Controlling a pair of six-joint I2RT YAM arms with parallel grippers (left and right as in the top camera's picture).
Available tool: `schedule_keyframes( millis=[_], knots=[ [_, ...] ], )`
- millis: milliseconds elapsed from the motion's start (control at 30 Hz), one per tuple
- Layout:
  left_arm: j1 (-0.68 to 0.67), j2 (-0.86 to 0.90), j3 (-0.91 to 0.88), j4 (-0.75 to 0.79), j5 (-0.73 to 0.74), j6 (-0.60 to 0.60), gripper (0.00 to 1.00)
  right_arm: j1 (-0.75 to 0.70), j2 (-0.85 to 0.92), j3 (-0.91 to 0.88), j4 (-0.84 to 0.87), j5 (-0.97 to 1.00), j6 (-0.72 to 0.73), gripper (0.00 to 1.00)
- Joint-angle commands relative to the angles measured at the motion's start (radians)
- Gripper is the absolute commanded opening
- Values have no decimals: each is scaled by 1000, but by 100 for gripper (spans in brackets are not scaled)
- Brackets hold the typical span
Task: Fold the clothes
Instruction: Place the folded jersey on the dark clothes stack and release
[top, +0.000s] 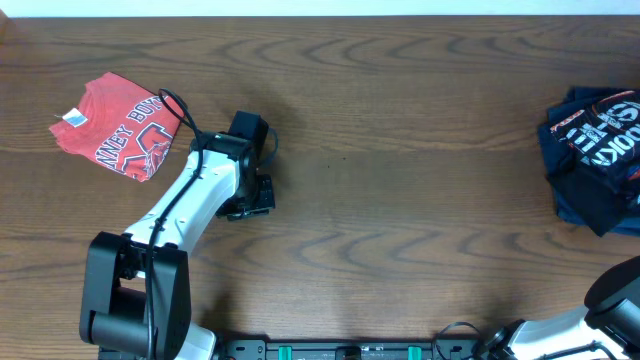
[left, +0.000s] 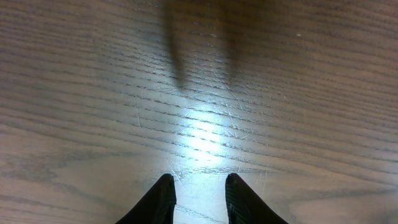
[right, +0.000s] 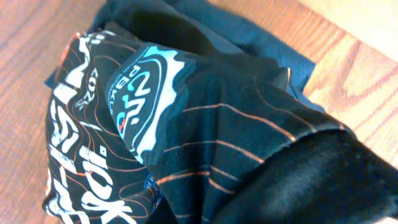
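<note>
A red cotton tee with white lettering lies folded into a small flat packet near the far left corner of the dark wood-grain table. It looks set aside there as finished work, clear of the middle where folding would be done.

Just beside the red tee, on its side towards the table's middle, the left gripper hangs over bare wood. Its fingers are released, a little apart with nothing between them, so I'd judge that arm free for the next garment.

At the opposite end of the table from the red tee sits a crumpled heap, with a black jersey with white lettering, a coloured logo and thin orange lines bunched on top of a plain navy piece. That heap is evidently the part of the job left.

The right arm is moving, its gripper at the black jersey on the heap, far from the red tee. Its fingers are clenched, though whether they pinch any cloth I cannot tell.
</note>
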Motion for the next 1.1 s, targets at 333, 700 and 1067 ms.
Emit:
schedule_keyframes(
  millis=[333,700,1067],
  knots=[
    [2,-9,18,-6,-12,3,29,-77,-5,21,-114,198,174,39],
    [2,-9,18,-5,-11,2,29,-101,-5,23,-22,-291,-59,29],
    [2,-9,18,-5,-11,2,29,-82,-4,-116,124,-100,-22,1]
  ],
)
